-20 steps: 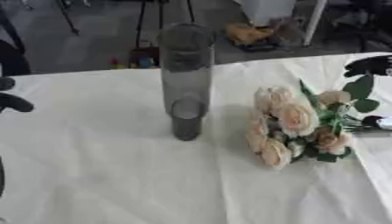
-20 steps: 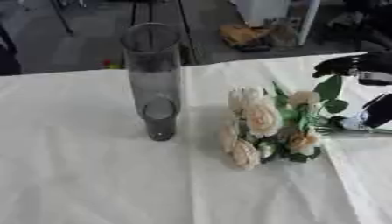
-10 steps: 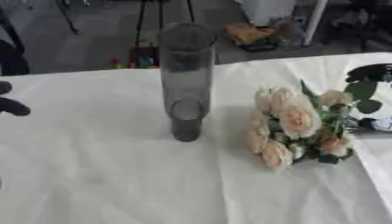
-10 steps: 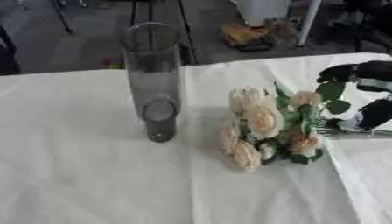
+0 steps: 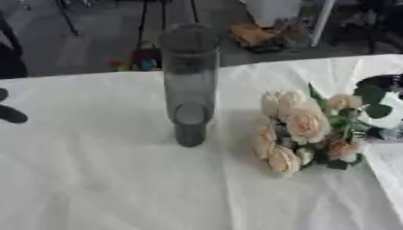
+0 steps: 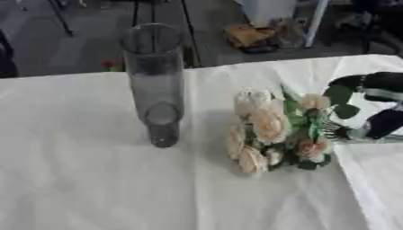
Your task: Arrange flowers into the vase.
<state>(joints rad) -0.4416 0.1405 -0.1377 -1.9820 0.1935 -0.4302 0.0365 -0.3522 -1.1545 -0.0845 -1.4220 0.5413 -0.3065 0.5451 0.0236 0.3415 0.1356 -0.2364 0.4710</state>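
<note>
A tall grey glass vase (image 5: 189, 85) stands upright left of the table's middle and holds nothing. To its right, a bunch of peach roses with green leaves (image 6: 271, 130) lies on the white cloth, blooms toward the vase and stems (image 6: 350, 133) pointing right. My right hand (image 6: 378, 103) comes in at the right edge over the stem end. Its fingers (image 6: 370, 81) reach above the leaves and its thumb is low beside the stems, with a wide gap between them. Only dark parts of my left hand (image 5: 12, 114) show at the left edge, far from the vase.
The white cloth (image 5: 102, 179) covers the whole table, and its far edge runs just behind the vase. Beyond it lie a dark floor, stand legs and an orange object (image 5: 252, 33).
My right hand has come down and left, from above the leaves to the stem end of the bunch. My left hand has stayed at the left edge. Vase and flowers are unmoved.
</note>
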